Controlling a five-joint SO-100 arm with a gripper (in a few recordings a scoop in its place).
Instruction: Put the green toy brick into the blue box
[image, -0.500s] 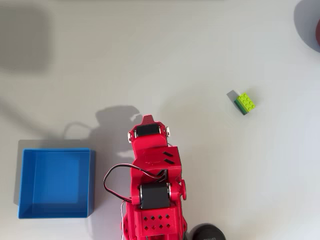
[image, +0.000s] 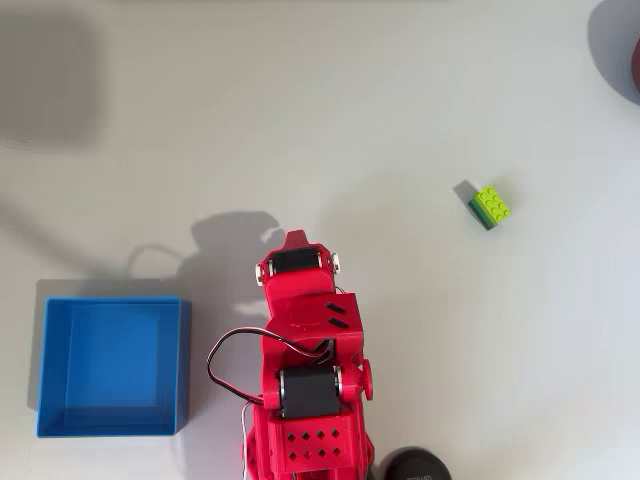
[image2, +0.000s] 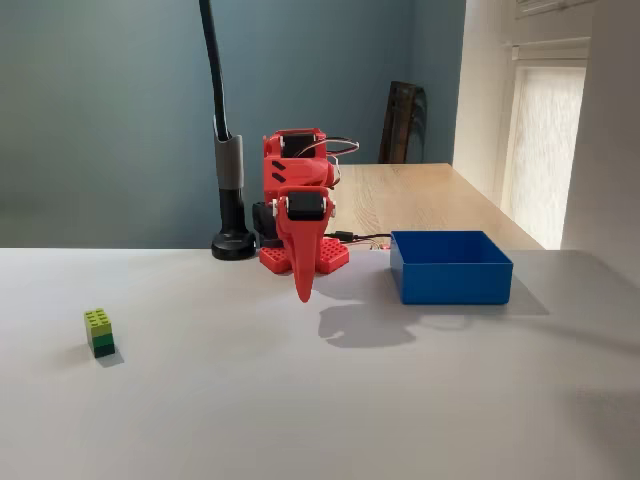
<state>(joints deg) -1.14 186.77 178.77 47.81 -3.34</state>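
Note:
The green toy brick (image: 490, 206) stands alone on the white table, lime top over a darker green layer, at the right of the overhead view and at the far left of the fixed view (image2: 99, 333). The blue box (image: 185, 365) sits empty at the lower left of the overhead view, and right of the arm in the fixed view (image2: 450, 283). My red arm (image: 300, 340) is folded between them. Its gripper (image2: 303, 290) hangs pointing down just above the table, fingers together with nothing held, far from the brick and a short way from the box.
A black pole on a round base (image2: 232, 245) stands beside the arm's mount; the base also peeks in at the bottom edge (image: 415, 465). A dark round object (image: 628, 55) sits at the top right corner. A wooden table (image2: 420, 200) lies behind.

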